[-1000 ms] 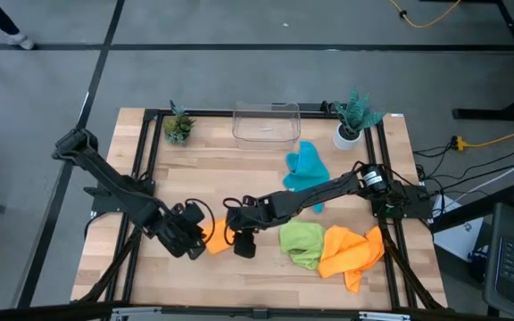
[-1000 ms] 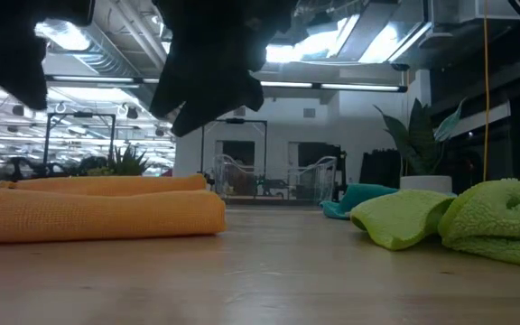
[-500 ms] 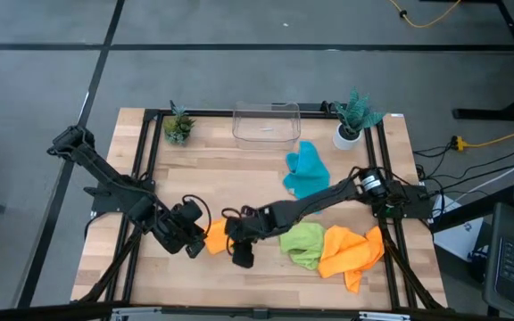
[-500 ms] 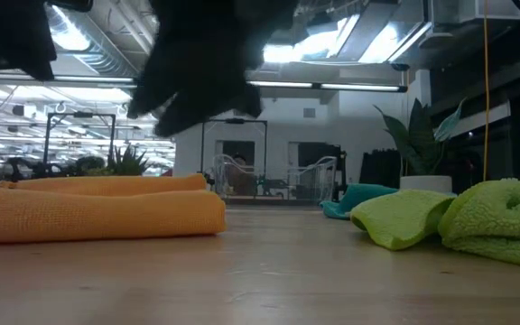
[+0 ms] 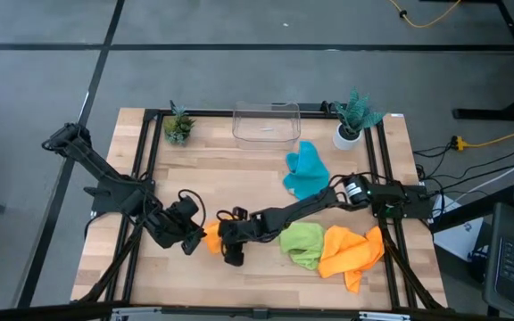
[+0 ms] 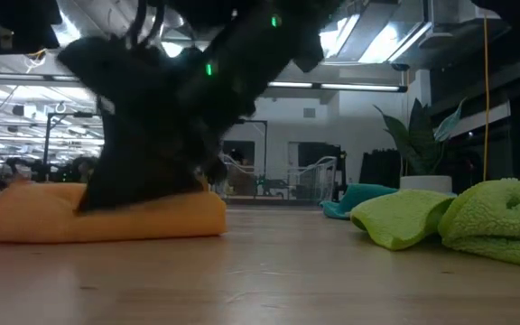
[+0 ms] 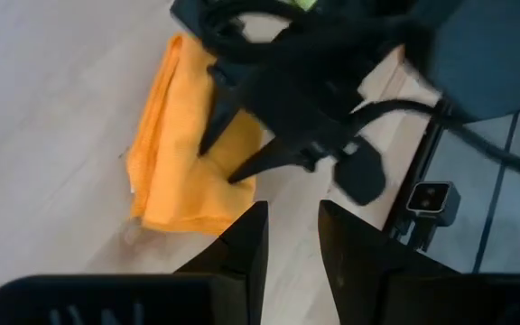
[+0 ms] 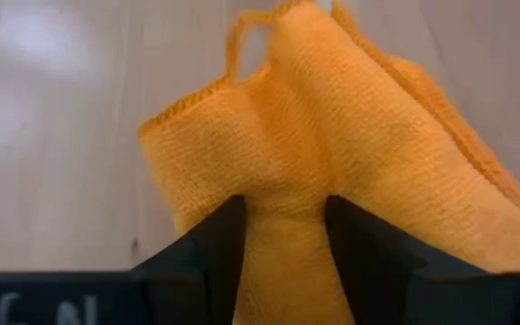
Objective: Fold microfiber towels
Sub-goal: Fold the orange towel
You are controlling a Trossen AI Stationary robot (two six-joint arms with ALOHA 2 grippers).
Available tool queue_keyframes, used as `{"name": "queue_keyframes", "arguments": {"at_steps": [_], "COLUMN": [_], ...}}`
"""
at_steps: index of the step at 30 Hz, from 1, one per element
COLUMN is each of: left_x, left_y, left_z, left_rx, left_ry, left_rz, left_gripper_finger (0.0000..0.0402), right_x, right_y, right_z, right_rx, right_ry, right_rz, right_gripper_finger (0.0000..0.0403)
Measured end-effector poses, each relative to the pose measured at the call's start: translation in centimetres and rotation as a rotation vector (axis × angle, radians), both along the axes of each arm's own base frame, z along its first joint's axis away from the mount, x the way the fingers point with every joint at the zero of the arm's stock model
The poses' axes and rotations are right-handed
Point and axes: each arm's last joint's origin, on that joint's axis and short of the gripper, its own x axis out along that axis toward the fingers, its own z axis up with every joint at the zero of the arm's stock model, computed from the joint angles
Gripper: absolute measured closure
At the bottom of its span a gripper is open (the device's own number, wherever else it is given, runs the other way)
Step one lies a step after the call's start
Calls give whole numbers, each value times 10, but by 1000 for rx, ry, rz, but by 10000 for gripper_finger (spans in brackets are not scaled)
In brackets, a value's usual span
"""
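Since a second ago my right gripper [image 5: 225, 242] has slid left and come down onto the folded orange towel [image 5: 212, 239], which lies on the table [image 5: 266, 178] near its front edge, between my two grippers. My right fingers [image 8: 210, 248] straddle a ridge of that cloth, partly apart and not yet pinching it. My left gripper [image 5: 192, 237] hangs just beside the towel's left end, its fingers [image 7: 242, 248] narrowly apart, holding nothing. Lime green towel [image 5: 302, 242], second orange towel [image 5: 348, 251] and teal-blue towel [image 5: 306, 169] lie to the right.

Wooden table [image 5: 257, 272] with four towels [image 5: 306, 243], two plants [image 5: 178, 126], clear bin [image 5: 266, 123].
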Motion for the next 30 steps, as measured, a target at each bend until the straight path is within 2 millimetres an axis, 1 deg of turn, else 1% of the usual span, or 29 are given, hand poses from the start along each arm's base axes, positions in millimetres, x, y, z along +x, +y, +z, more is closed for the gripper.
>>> {"name": "queue_keyframes", "arguments": {"at_steps": [4, 6, 9, 12, 14, 17, 20, 24, 26, 30], "left_x": [0, -1, -1, -2, -3, -4, -4, -5, -6, -10], "left_y": [0, 0, 0, 0, 0, 0, 0, 0, 0, 0], "left_z": [-1, -1, -1, -2, -2, -3, -3, -3, -2, 1], "left_rx": [6, 8, 11, 23, 27, 28, 28, 26, 18, 9], "left_ry": [5, 6, 9, 24, 30, 31, 31, 50, 50, 41], "left_rz": [-1, -5, -5, -8, -11, -13, -13, -24, -32, -45], "left_gripper_finger": [310, 310, 310, 310, 310, 310, 310, 310, 310, 310], "right_x": [2, 2, 4, 8, 10, 10, 8, 2, -4, -14], "right_y": [-11, -23, -47, -67, -76, -85, -89, -90, -91, -88], "right_z": [-3, -4, -3, -3, -1, 6, 22, 68, 84, 99], "right_rx": [-18, -44, -62, -41, 0, 22, -40, -96, -103, -143], "right_ry": [27, 51, 75, 83, 94, 113, 105, 23, 20, 45], "right_rz": [-33, -67, -117, -119, -109, -96, -91, -79, -71, -18], "right_gripper_finger": [241, 241, 241, 241, 241, 241, 241, 241, 241, 241]}}
